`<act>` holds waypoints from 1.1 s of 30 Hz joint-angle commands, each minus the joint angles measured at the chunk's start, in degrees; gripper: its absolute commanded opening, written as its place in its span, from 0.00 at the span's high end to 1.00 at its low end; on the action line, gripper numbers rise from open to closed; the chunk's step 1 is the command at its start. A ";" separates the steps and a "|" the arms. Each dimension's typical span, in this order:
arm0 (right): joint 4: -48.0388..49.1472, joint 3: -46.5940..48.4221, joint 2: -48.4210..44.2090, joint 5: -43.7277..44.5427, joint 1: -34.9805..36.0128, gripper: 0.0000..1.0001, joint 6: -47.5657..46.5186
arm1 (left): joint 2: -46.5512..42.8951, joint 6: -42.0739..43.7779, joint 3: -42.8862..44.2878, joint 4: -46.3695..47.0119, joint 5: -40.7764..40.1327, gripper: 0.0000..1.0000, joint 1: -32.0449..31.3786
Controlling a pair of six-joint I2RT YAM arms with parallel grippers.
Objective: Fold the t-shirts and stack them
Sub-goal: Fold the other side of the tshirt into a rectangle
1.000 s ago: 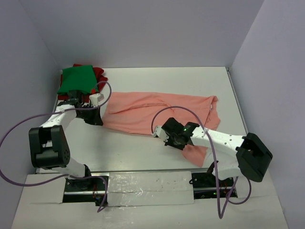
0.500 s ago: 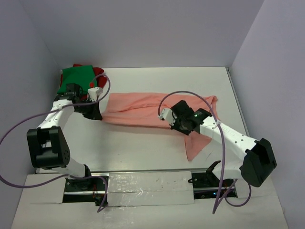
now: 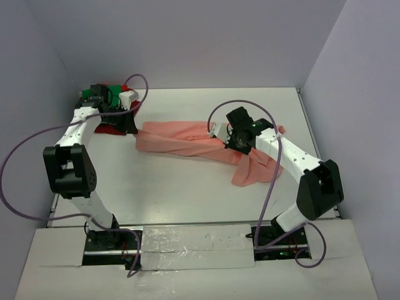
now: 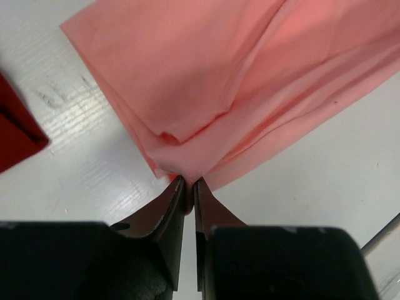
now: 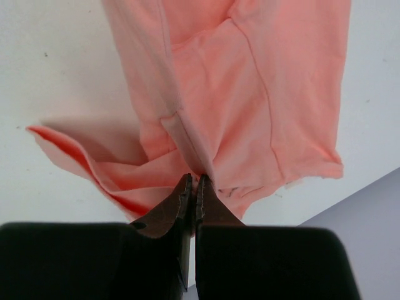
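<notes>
Cloth stretches in a long rumpled band across the middle of the table [image 3: 169,194]. This is the pink shirt [image 3: 181,140], with its long axis running left to right, roughly parallel to the near edge. It spans the gap between the two arms. One flap drops off the right part of the band toward the near edge. Which end is the collar I cannot tell; the right wrist view shows a hemmed sleeve edge just beside the fingers.

The left claw [image 3: 131,125] sits at the band's left tip, so the shirt lies to its right. In its wrist view the fingers are nearly together, and the folds of the hem converge on their tips. Whether they grip it or have just let go, I cannot tell.

The right claw [image 3: 239,142] is over the band's right part. Its fingers are pressed together on a gathered pinch of pink cloth, which is held clear of the table with a shadow beneath it.

The green shirt [image 3: 85,95] and red shirt [image 3: 111,130] lie in the far left corner, just behind the left claw and mostly hidden by that arm. The left arm is much the nearer to them.

My guess is that the next move depends on the two claws pulling apart along the left-right axis to flatten the band.
</notes>
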 commanded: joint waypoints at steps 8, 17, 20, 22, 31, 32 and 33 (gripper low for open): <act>-0.85 10.28 8.76 -3.61 -5.39 1.00 -8.72 | 12.75 -1.74 12.48 -0.63 -1.15 0.80 -4.15; -0.76 17.92 15.96 -4.40 -9.96 1.00 -11.89 | 22.95 -2.61 22.86 -0.81 -2.47 0.82 -4.42; -1.20 20.56 18.08 -5.98 -11.02 1.00 -12.59 | 25.24 -2.62 24.79 -0.64 -3.09 0.83 -4.42; -1.38 22.22 18.96 -6.07 -11.29 1.00 -12.59 | 26.81 -2.44 25.50 -0.55 -3.09 0.82 -4.42; 0.46 24.51 21.77 -8.18 -12.43 1.00 -13.48 | 28.41 -4.37 23.58 5.69 -3.44 0.78 -3.98; 0.47 25.22 22.21 -8.36 -12.52 1.00 -13.65 | 28.32 -5.59 23.40 6.30 -3.70 0.78 -3.89; 1.08 26.35 22.57 -8.36 -12.87 1.00 -13.47 | 27.88 -6.39 23.22 8.31 -4.05 0.78 -3.80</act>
